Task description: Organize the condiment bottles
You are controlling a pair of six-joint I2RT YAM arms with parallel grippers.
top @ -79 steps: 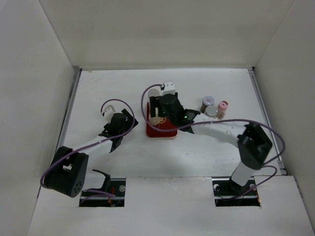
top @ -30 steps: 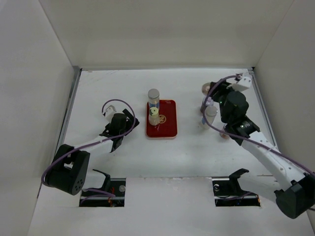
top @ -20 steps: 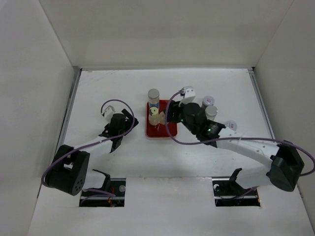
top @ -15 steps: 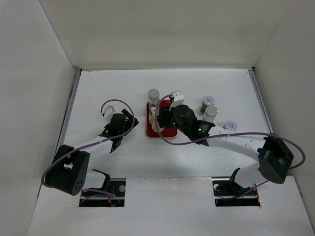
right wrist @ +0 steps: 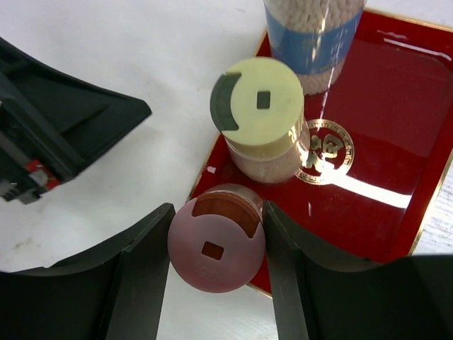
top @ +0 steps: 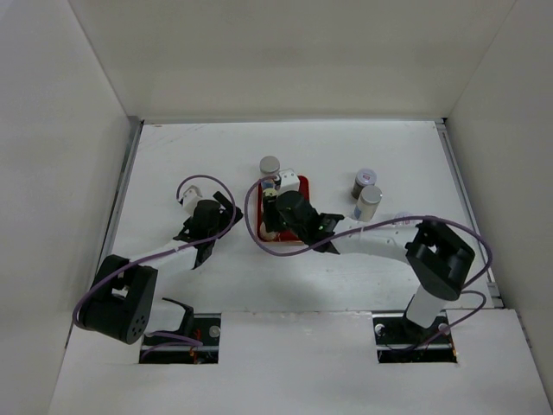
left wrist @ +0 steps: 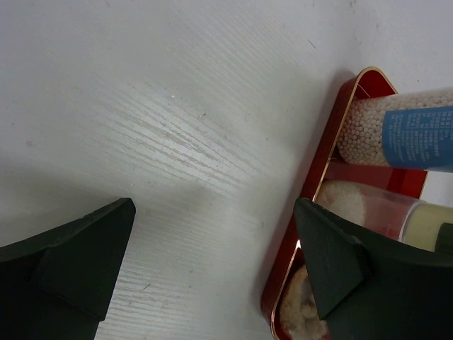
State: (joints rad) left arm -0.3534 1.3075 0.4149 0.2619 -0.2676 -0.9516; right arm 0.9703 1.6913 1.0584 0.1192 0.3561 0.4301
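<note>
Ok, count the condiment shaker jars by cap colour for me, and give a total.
Grey-capped cylindrical shaker jars: 2
Pale-yellow-capped cylindrical shaker jar: 1
Pink-capped cylindrical shaker jar: 1
Bluish-lavender-capped cylindrical shaker jars: 2
Total: 6 in view

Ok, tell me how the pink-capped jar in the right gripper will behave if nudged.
The pink-capped jar looks narrow for its height, like its yellow-capped neighbour, so it is probably tippy at the red tray's corner rim. Its round body would likely roll if toppled. Smooth sides might slip in the right gripper.
</note>
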